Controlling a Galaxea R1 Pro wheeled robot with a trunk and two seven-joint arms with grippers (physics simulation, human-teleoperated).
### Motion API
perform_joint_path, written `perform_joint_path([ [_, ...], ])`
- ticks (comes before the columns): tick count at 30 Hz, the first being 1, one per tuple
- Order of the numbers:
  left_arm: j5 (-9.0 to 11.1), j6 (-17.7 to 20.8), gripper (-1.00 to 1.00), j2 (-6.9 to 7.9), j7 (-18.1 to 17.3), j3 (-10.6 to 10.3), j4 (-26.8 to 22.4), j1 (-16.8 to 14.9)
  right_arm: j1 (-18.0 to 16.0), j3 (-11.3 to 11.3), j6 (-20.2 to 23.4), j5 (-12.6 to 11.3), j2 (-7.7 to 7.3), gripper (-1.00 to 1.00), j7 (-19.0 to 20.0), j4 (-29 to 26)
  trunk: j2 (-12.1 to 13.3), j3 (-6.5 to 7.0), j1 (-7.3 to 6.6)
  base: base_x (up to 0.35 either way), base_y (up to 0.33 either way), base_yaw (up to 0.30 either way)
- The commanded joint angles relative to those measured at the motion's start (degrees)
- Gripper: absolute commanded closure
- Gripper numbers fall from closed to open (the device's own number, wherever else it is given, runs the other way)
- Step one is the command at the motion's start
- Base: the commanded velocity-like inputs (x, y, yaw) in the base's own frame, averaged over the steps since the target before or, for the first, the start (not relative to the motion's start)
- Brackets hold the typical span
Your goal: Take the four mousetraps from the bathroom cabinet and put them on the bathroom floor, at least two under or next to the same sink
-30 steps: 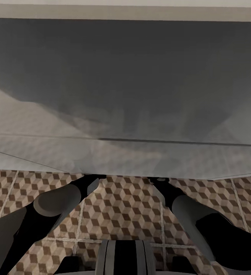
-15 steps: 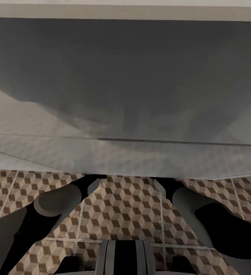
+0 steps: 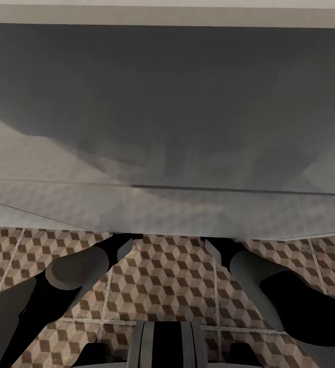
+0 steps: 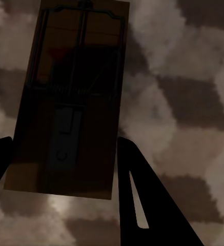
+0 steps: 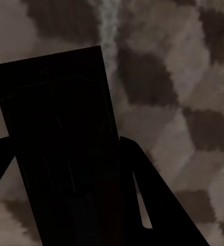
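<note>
Since a second ago nothing has shifted but the right forearm, slightly. The left end effector (image 4: pixel 60 169) clamps a flat tan wooden mousetrap (image 4: pixel 70 97) over the cube-patterned brown tiled floor (image 3: pixel 162 276); the right end effector (image 5: pixel 63 164) clamps another, shadowed mousetrap (image 5: pixel 60 143) (both apparently awaiting release under the pale sink unit (image 3: pixel 167 117)).

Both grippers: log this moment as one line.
left gripper: shut on mousetrap | right gripper: shut on second mousetrap | below: patterned floor

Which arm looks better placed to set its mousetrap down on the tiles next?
Neither clearly: the left gripper and right gripper each clamp a mousetrap over the bathroom floor; their heights cannot be compared.
</note>
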Motion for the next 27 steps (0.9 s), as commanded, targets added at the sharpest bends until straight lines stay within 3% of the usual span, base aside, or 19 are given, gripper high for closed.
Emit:
perform_joint_path([
  [1, 0.2, 0.04, 1.0, 0.02, 0.34, -0.47, -0.15, -0.05, -5.54, 0.77, 0.3, -0.48, 0.02, 1.0, -0.35, -0.12, -0.02, -0.02, -0.02, 0.0, 0.0, 0.0],
  [27, 0.2, 0.04, 1.0, -0.06, 0.34, -0.47, -0.2, -0.05, -5.54, 0.77, -0.44, -0.24, 0.08, 1.0, -1.47, 0.1, -0.02, -0.02, -0.02, 0.0, 0.0, 0.0],
])
